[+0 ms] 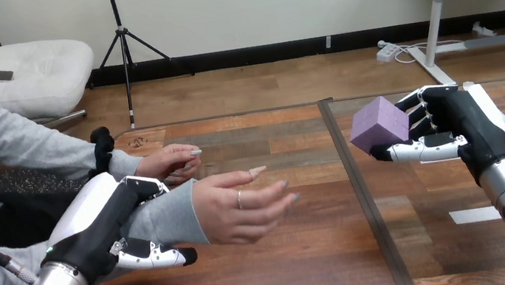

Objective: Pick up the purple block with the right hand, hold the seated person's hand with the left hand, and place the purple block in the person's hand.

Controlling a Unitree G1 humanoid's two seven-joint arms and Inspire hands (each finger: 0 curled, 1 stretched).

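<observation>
The purple block sits clamped between the fingers and thumb of the right hand. It looks light and stiff, best gripped on flat opposite faces. The left hand seems curled round the person's wrist.

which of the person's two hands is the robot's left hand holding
The nearer hand, stretched open toward the purple block; the left hand curls round its sleeved wrist. The farther hand lies apart behind.

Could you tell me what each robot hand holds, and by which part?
The right hand grips the purple cube-shaped block at its right side between fingers and thumb; the left hand curls round the person's grey-sleeved forearm.
</observation>
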